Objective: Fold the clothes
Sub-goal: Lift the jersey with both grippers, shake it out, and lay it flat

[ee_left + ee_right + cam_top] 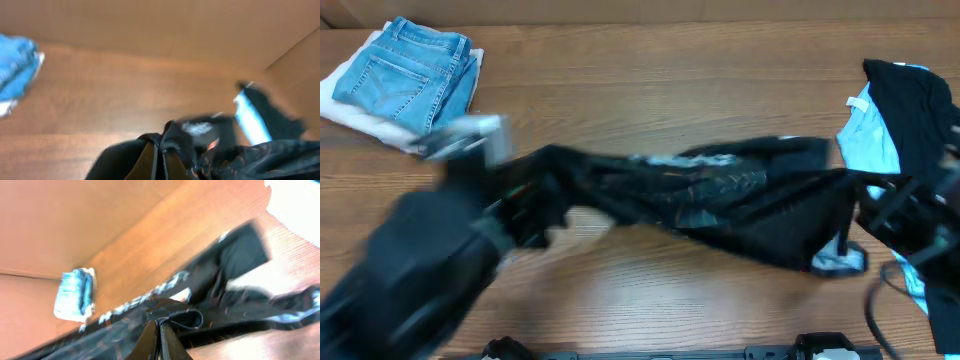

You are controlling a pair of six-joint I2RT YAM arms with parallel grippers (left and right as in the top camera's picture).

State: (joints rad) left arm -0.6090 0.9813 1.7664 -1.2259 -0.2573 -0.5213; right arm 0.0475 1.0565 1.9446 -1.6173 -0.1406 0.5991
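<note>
— Left gripper [158, 161]: how do I enter it?
— Fingers together, pinched on a bunched edge of the black jersey [720, 195]. From overhead my left arm is only a motion smear, so I read the grip off the wrist view.
— Right gripper [160, 339]?
— Same entry: fingers together, clamped on a fold of the jersey. Overhead, I can hardly separate it from the dark cloth and cables at the right edge.
— Jersey, location?
— Strung between both grippers across the middle of the wooden table [650, 290], twisted into a band. Whether it touches the wood I cannot tell. Orange lines and white lettering show in scraps, unreadable.
— Other stock?
— Folded blue jeans [412, 72] far left, on a white cloth [345, 112]. Far right, a plain black garment [918, 95] over a light blue garment [872, 138], both partly out of frame.
</note>
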